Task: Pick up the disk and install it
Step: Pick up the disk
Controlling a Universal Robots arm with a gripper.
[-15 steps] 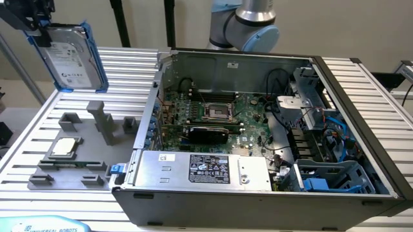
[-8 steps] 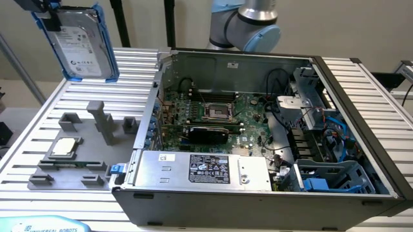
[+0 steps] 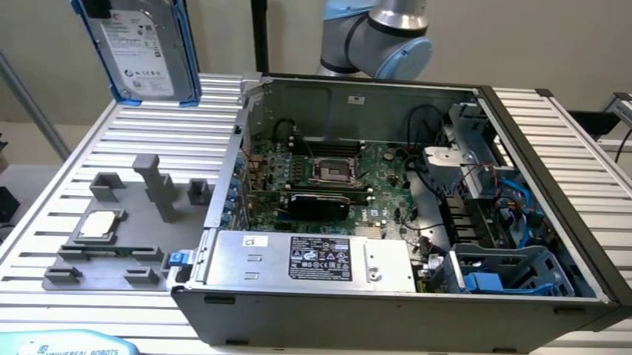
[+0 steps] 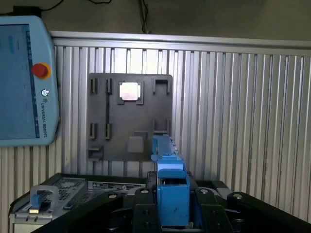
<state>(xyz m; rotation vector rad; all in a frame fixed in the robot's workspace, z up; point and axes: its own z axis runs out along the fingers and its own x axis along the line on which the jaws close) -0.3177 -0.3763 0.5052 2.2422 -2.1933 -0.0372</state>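
Note:
The disk (image 3: 143, 48), a silver-grey hard drive with a white label in a bright blue carrier rail, hangs upright high above the ribbed table at the exterior view's far left. My gripper (image 3: 96, 7) holds it from above, shut on its top edge. In the wrist view the blue rail of the disk (image 4: 171, 187) runs edge-on between my black fingers (image 4: 206, 208), with my gripper (image 4: 172, 216) shut on it. Below, the open computer case (image 3: 553, 148) lies on its side, with a grey and blue drive cage (image 3: 508, 270) at its near right corner.
A dark grey fixture plate (image 3: 118, 255) on the ribbed table holds a small square silver chip (image 3: 99, 224). A large silver box with a black label (image 3: 306, 259) fills the case's near side. A teach pendant (image 4: 22, 82) lies beside the plate. The arm's blue joint (image 3: 380, 33) stands behind the case.

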